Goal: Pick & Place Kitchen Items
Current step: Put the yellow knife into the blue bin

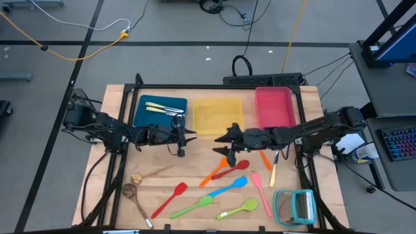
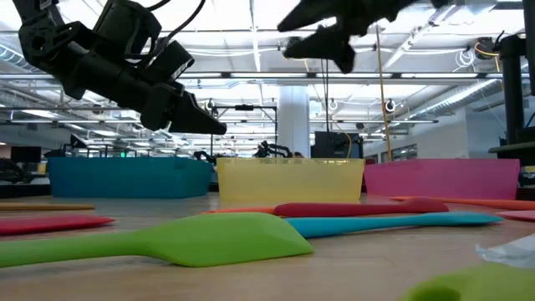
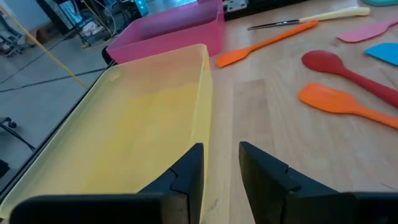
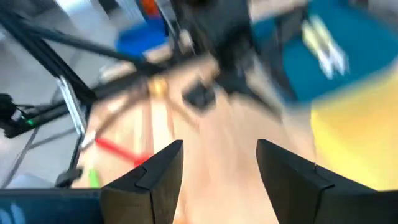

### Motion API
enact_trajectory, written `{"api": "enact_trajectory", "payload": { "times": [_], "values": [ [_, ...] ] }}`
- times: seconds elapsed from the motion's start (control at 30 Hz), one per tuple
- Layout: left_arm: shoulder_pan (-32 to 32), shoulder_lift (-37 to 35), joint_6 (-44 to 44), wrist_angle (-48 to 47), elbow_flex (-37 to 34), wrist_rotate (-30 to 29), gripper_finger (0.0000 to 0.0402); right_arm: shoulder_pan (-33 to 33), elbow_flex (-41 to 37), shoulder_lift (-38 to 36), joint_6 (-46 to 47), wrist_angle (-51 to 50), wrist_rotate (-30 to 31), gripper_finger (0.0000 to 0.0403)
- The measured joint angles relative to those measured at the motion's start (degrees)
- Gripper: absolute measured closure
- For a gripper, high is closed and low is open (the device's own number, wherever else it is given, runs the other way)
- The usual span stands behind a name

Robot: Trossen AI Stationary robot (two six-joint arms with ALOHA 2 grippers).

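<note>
From above, the left gripper (image 1: 188, 136) hangs mid-frame between the blue tray (image 1: 160, 111) and the yellow tray (image 1: 218, 116), the right gripper (image 1: 218, 138) just below the yellow tray, and most kitchen items (image 1: 214, 185) lie scattered across the lower middle of the table (image 1: 117, 97). The left wrist view shows its fingers (image 3: 189, 171) narrowly parted, grasping nothing, over the yellow tray's rim. The blurred right wrist view shows its fingers (image 4: 158, 171) spread wide and empty.

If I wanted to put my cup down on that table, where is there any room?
The yellow tray and pink tray look empty. Bare wood lies left of the wooden spoons and between the blue tray and the red spatula. The front middle is crowded with spatulas; the rack fills the front right corner.
</note>
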Motion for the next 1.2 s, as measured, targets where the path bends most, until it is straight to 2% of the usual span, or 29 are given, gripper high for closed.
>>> {"api": "enact_trajectory", "payload": {
  "times": [0.1,0.17,0.27,0.33,0.43,0.7,0.83,1.0,1.2],
  "values": [
    [0.0,0.0,-1.2,-0.1,0.0,0.0,0.0295,1.3,5.5,0.0,13.0,-17.3,-0.8,0.0206],
    [0.0,0.0,-1.4,-0.2,0.0,0.0,0.0295,2.1,7.5,0.0,23.3,-25.7,-3.5,0.0206],
    [0.0,0.0,-2.2,-0.2,0.0,0.0,0.0295,3.4,8.2,0.0,39.7,-32.0,-11.4,0.0206],
    [0.0,0.0,-2.3,-0.2,0.0,0.0,0.0295,4.6,8.2,0.0,47.1,-33.8,-16.9,0.0206],
    [0.0,0.0,-2.3,-0.3,0.0,0.0,0.0295,6.4,8.3,0.0,54.3,-38.0,-21.1,0.0206],
    [0.0,0.0,-1.1,-0.3,0.0,0.0,0.0295,8.1,8.0,0.0,67.9,-56.5,-24.0,0.0206],
    [0.0,0.0,-1.1,-0.4,0.0,0.0,0.0295,8.9,4.6,0.0,75.5,-58.0,-27.0,0.0206],
    [0.0,0.0,-0.5,-0.6,0.0,0.0,0.0295,10.8,-0.3,0.0,82.9,-57.4,-34.6,0.0206],
    [0.7,0.0,4.3,-0.2,0.0,0.0,0.0295,13.1,-5.7,0.0,91.7,-56.0,-34.3,0.0206]
  ]
}}
